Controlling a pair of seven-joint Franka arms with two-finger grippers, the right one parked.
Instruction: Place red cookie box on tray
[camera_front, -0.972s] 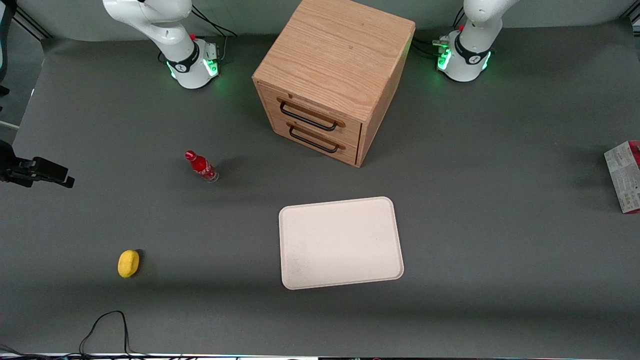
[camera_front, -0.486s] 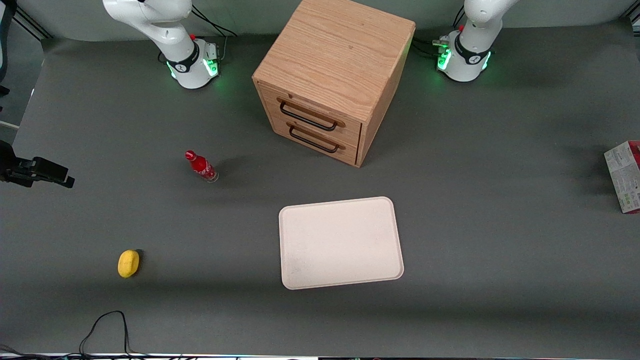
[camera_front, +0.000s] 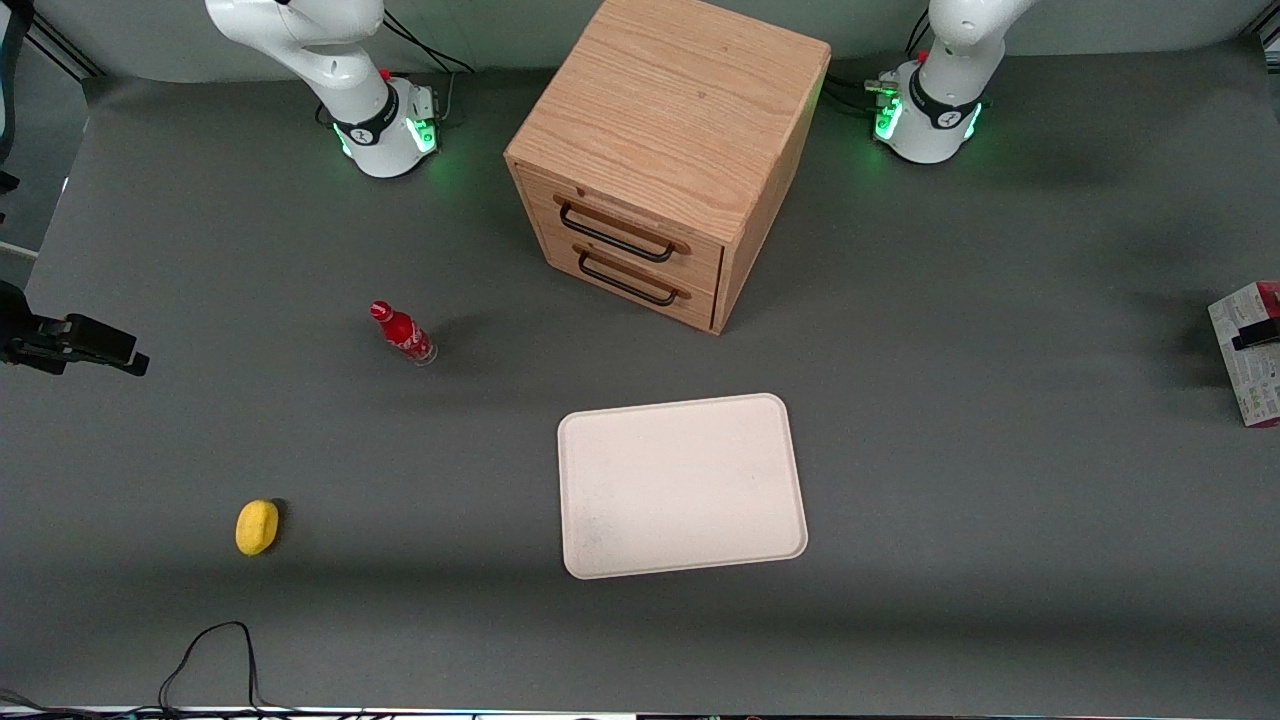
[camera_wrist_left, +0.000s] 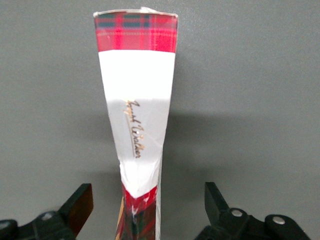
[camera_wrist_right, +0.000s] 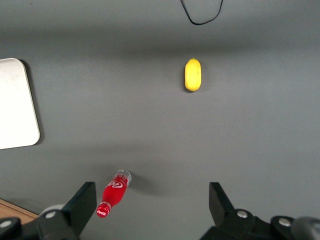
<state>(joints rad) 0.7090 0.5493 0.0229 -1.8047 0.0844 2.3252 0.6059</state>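
Observation:
The red cookie box (camera_front: 1248, 375) stands at the working arm's end of the table, cut off by the edge of the front view, its pale printed face showing. In the left wrist view the box (camera_wrist_left: 137, 115) shows a red tartan and white narrow side and stands between my gripper's two fingers. My gripper (camera_wrist_left: 146, 200) is open around it, with a gap on each side. In the front view only a dark tip of the gripper (camera_front: 1258, 336) shows over the box. The cream-white tray (camera_front: 680, 485) lies flat near the table's middle, nearer the front camera than the cabinet.
A wooden two-drawer cabinet (camera_front: 665, 150) stands between the arm bases. A small red bottle (camera_front: 402, 333) and a yellow fruit (camera_front: 257, 526) lie toward the parked arm's end. A black cable (camera_front: 215, 650) loops at the front edge.
A dark tip of my gripper has come into the front view over the cookie box. The box, tray and other objects have not moved.

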